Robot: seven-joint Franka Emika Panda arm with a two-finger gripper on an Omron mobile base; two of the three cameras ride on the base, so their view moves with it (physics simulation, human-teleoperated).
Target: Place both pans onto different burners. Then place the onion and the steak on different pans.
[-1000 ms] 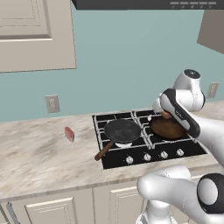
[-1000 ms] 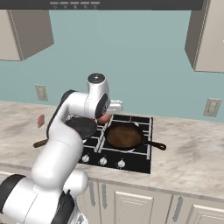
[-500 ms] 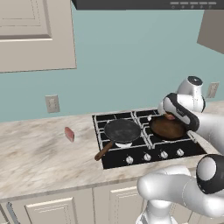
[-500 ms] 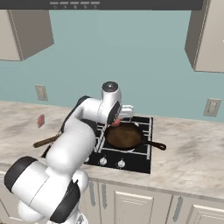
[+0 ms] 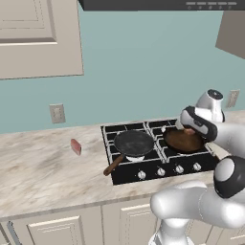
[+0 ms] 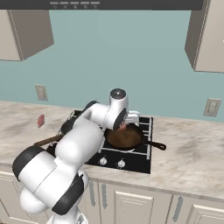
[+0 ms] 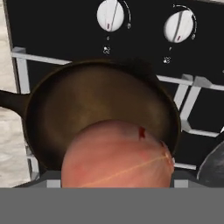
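one gripper (image 6: 123, 127) over reddish pan (image 7: 87, 105)

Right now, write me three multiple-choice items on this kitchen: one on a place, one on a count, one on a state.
1. Where does the steak lie?
A. In the black pan
B. On the counter left of the cooktop
C. In the reddish-brown pan

2. How many pans sit on the cooktop?
A. One
B. Two
C. Three

3. What is the state of the onion?
A. Between the gripper's wide jaws, over the reddish-brown pan
B. Lying on the counter
C. Resting inside the black pan

Answers: 1 B, the pink slab is on the marble counter, apart from the burners. 2 B, the black pan and the reddish-brown pan each sit on a grate. 3 A, the hand view shows the onion at the gripper, with the brown pan below it.
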